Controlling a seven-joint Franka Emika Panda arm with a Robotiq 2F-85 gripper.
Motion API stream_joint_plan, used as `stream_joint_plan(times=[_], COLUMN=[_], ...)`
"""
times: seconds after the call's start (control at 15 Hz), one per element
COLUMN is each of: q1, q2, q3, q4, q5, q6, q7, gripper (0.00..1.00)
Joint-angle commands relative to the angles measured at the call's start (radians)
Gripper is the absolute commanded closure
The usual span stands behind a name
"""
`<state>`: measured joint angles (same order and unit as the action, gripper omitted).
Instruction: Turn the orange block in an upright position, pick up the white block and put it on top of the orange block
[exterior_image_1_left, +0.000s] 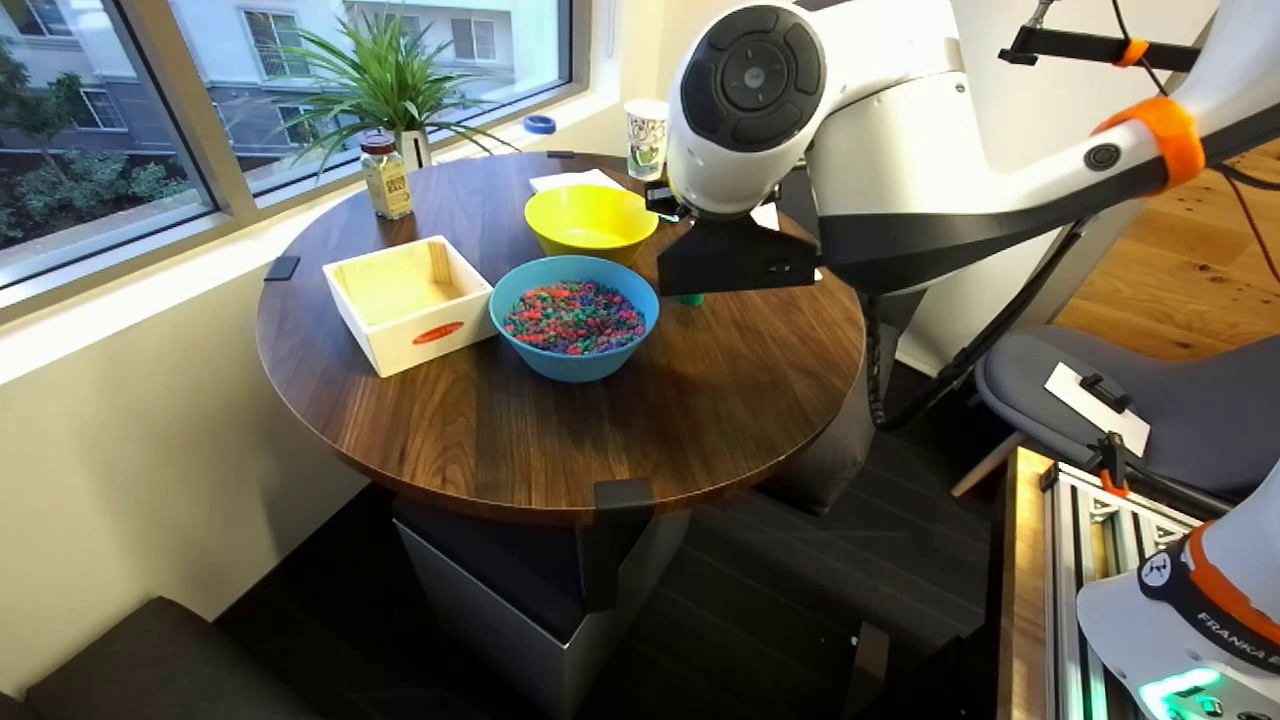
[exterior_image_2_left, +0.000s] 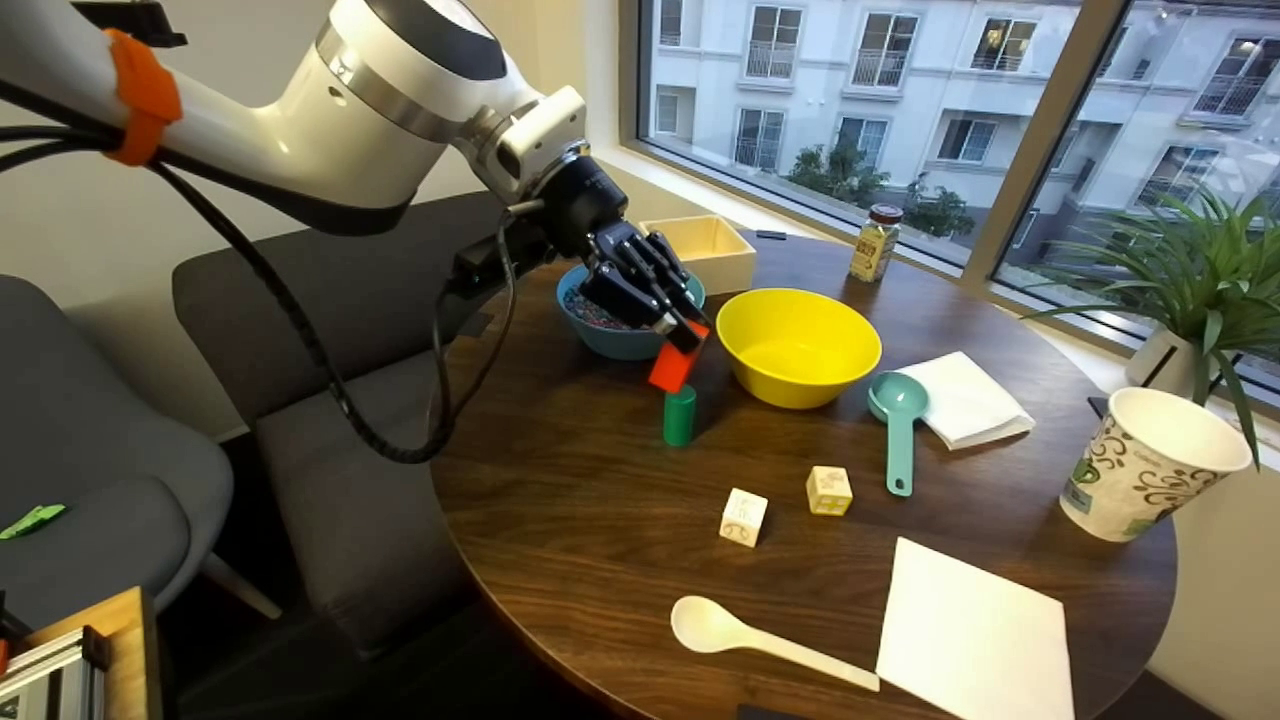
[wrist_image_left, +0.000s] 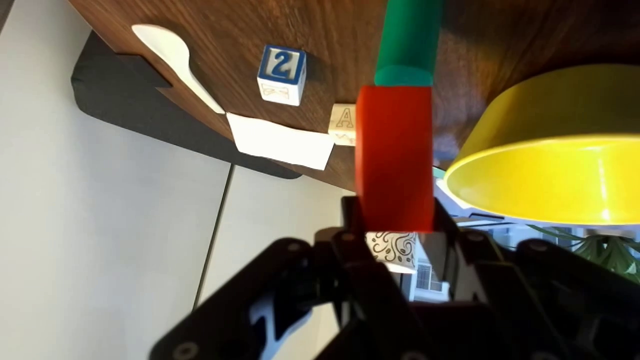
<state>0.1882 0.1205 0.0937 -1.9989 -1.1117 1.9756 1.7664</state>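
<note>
The orange block (exterior_image_2_left: 674, 366) is held in my gripper (exterior_image_2_left: 690, 338), tilted, above the table. My gripper is shut on its upper end; the block (wrist_image_left: 395, 155) also shows between the fingers in the wrist view. Its lower end is at the top of an upright green cylinder (exterior_image_2_left: 679, 416); I cannot tell whether they touch. In an exterior view the arm hides the orange block and the fingers, and only a bit of the green cylinder (exterior_image_1_left: 692, 299) shows. No slim white block shows in these frames. Two small pale cubes (exterior_image_2_left: 743, 517) (exterior_image_2_left: 829, 490) lie on the table.
A yellow bowl (exterior_image_2_left: 798, 345) stands close beside the gripper. A blue bowl (exterior_image_1_left: 573, 365) of coloured beads and a wooden box (exterior_image_1_left: 430, 330) are behind it. A pale spoon (exterior_image_2_left: 760, 640), white square sheet (exterior_image_2_left: 975, 630), green measuring spoon (exterior_image_2_left: 900, 440), napkin (exterior_image_2_left: 965, 400) and paper cup (exterior_image_2_left: 1145, 465) lie around.
</note>
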Motion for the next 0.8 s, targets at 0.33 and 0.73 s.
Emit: stream_joint_plan(times=[0.33,0.73], q1=[-0.012,-0.011], q2=[0.016,0.029], q3=[0.011,0.013], q4=[-0.022,-0.020], q5=[-0.078,-0.095], q6=[0.010,0.009], q7=[0.059,0.081], gripper=[0.92,0.92])
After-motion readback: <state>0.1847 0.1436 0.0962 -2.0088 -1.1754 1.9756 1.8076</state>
